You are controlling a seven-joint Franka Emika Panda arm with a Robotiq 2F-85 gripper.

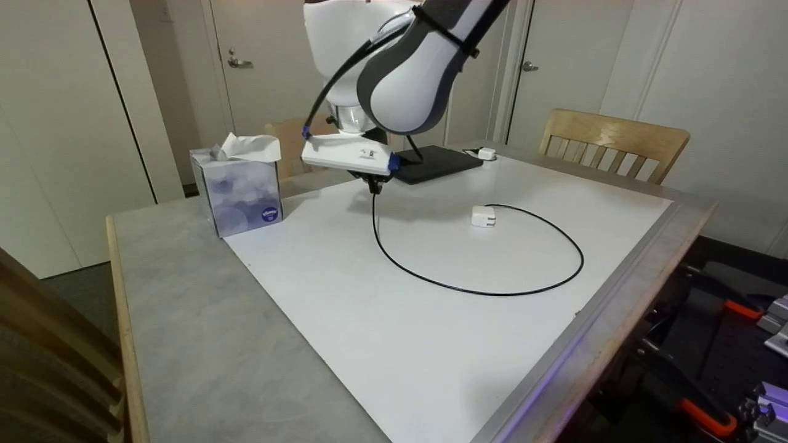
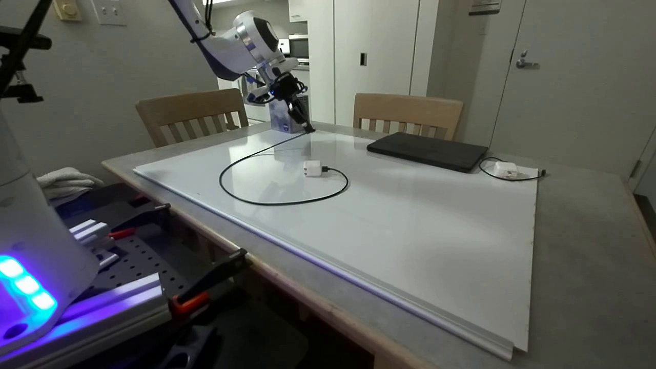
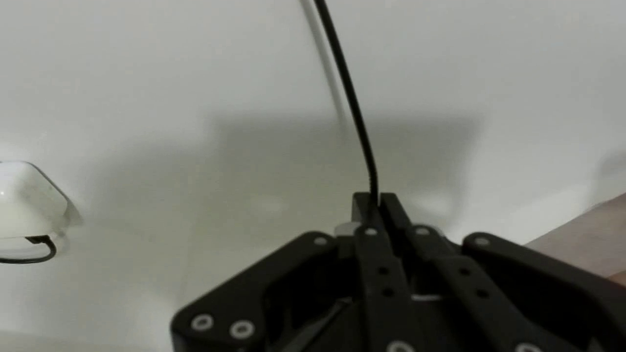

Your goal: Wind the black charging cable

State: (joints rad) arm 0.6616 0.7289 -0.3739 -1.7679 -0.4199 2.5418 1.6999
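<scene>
Charging cable (image 3: pixel 353 98), part-hidden in tool (image 3: pixel 375 205)

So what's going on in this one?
The robot's end effector is shut on the black charging cable, holding a stretch of it above the white board. From there the cable sweeps round in one broad, open loop to the white plug, which rests on the board. It is not yet wound into a coil. A tissue box and a flat black pad are also in view.
</scene>
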